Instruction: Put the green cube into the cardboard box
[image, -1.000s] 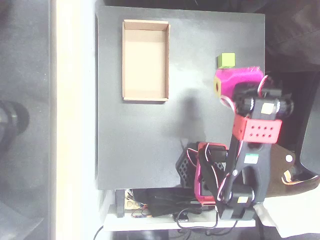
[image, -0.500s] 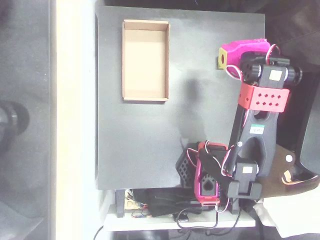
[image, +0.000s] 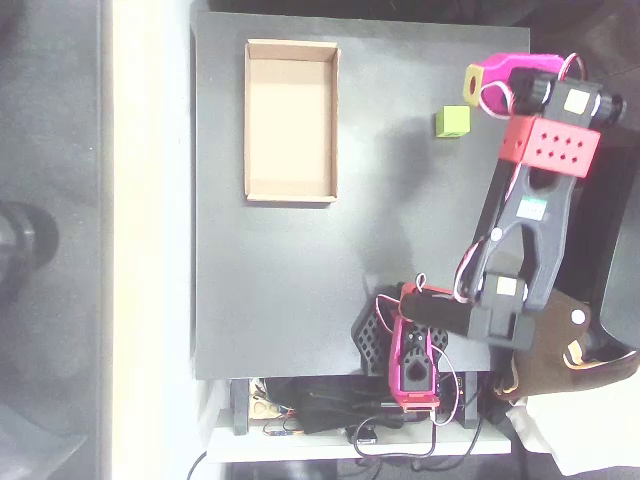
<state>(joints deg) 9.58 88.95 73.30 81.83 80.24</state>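
In the overhead view, the green cube (image: 452, 121) lay on the black table (image: 300, 300), in its upper right part. It stood free, touching nothing, and its faces were almost square with the table edges, only a little turned. As a cube it had no long axis to speak of.

The cardboard box (image: 291, 121) was at about 9 o'clock from the cube, well apart from it, near the upper left corner of the table. Its long axis ran from 12 o'clock to 6 o'clock, so parallel to the left edge of the table, and its open side faced up. The floor of the box was bare. On the table surface between the cube and the box nothing stood, only dark board with a soft shadow.

The gripper (image: 480, 78) was at about 1 o'clock from the cube, near it but not touching, close to the upper right corner of the table. Its magenta body pointed toward 9 o'clock, with a small yellow patch at the tip. From this angle I cannot tell if the jaws were open or closed; nothing was seen between them. The arm, with a red perforated bracket (image: 549, 146), ran down toward 6 o'clock to the base (image: 415, 350) at the lower edge of the table.
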